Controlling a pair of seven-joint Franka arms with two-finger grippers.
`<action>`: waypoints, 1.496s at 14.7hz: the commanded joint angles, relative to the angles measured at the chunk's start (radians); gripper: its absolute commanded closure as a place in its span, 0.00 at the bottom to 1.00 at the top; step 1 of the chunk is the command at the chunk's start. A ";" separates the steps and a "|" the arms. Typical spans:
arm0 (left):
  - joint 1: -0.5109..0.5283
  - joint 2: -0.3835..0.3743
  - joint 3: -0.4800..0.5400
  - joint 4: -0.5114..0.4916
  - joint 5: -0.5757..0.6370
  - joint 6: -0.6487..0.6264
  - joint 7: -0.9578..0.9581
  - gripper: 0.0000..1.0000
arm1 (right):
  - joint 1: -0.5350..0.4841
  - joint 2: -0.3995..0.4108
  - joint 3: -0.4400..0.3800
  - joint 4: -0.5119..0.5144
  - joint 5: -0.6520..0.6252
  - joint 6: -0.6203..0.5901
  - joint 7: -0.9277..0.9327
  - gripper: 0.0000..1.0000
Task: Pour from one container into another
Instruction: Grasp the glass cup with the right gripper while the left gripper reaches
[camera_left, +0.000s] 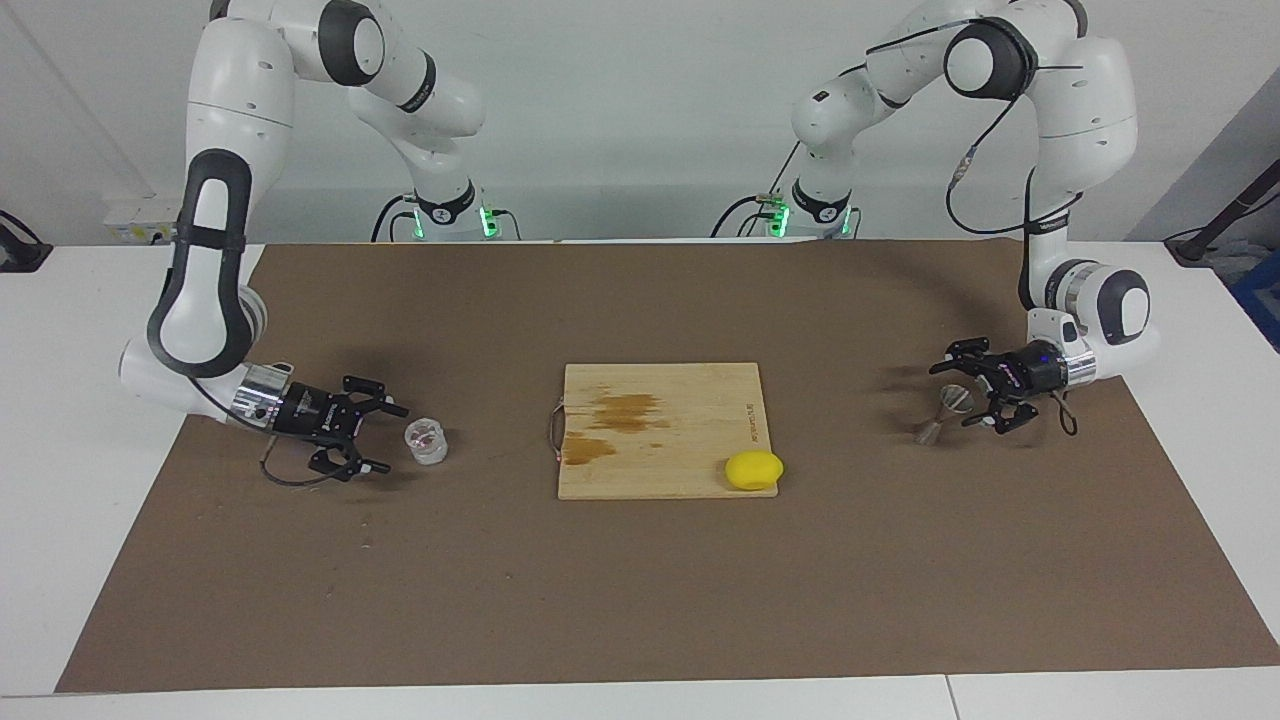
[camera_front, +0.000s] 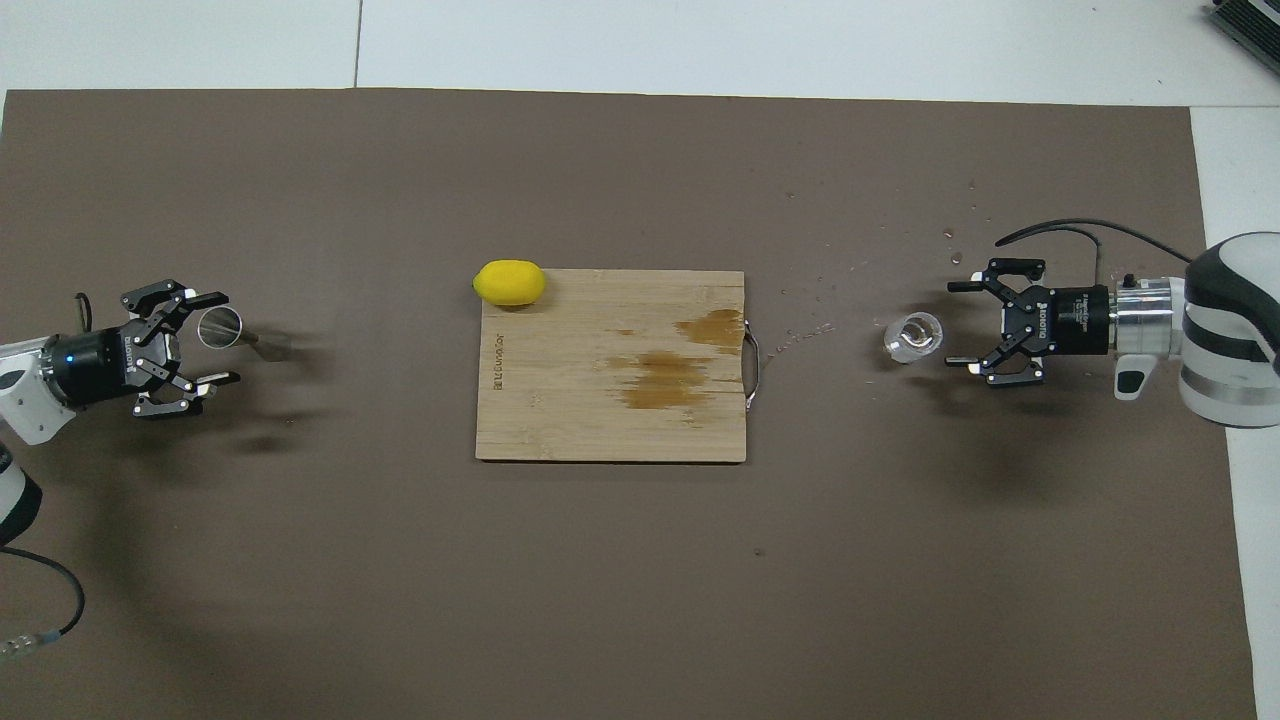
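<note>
1. Risk: either thing could have been knocked over by a fingertip, since both end effectors came in low from the side; the narrow-waisted jigger (camera_left: 945, 412) looked easiest to tip.
2. The right end effector (camera_left: 388, 438), jaws spread and holding nothing, sat just beside the glass cup (camera_left: 426, 441) on the table (camera_left: 640, 600).
3. The left end effector (camera_left: 968, 396), also spread and empty, flanked the jigger's upper cone.

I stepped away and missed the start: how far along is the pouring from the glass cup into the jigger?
Done: nothing poured yet. The glass cup and the jigger both stand on the mat at opposite ends of the table.
In hand: nothing held. The right gripper sits open beside the cup; the left gripper is open at the jigger.
Left: grasping, lifting, bringing together, pouring.
</note>
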 joint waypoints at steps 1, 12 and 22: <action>-0.013 0.009 0.011 0.009 -0.020 -0.024 0.019 0.00 | 0.002 0.030 0.005 -0.003 0.035 0.017 -0.005 0.00; 0.003 0.009 0.011 0.012 -0.023 -0.015 0.019 0.08 | 0.031 0.039 0.005 -0.003 0.070 0.034 -0.014 0.00; 0.004 0.009 0.011 0.015 -0.024 -0.004 0.019 0.29 | 0.054 0.044 0.005 -0.004 0.073 0.037 -0.011 0.00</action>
